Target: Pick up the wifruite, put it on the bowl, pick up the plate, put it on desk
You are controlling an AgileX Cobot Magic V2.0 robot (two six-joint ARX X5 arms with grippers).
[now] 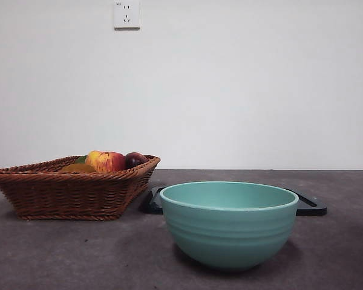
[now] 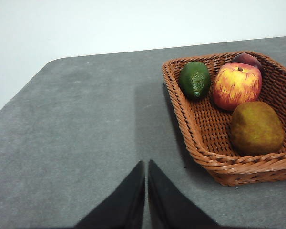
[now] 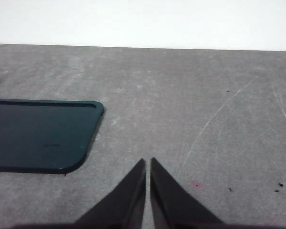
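The wifruite [image 2: 256, 128], a dull brown oval fruit, lies in the near corner of a wicker basket [image 2: 200, 136]. My left gripper [image 2: 146, 163] hovers shut over the bare desk [image 2: 76, 133], apart from the basket's side and holding nothing. The mint-green bowl [image 1: 230, 226] stands upright on the desk [image 1: 60, 254] at the front. Behind it lies the plate [image 1: 311, 206], flat, black and rectangular. My right gripper [image 3: 148, 160] is shut and empty above the desk, beside the plate's rounded corner [image 3: 38, 133]. Neither arm shows in the front view.
The basket [image 1: 66, 193] stands left of the bowl and also holds a red-and-yellow apple [image 2: 236, 86], a dark plum [image 2: 248, 59] and a green avocado [image 2: 195, 78]. A white wall with a socket [image 1: 126, 14] closes off the far edge of the desk.
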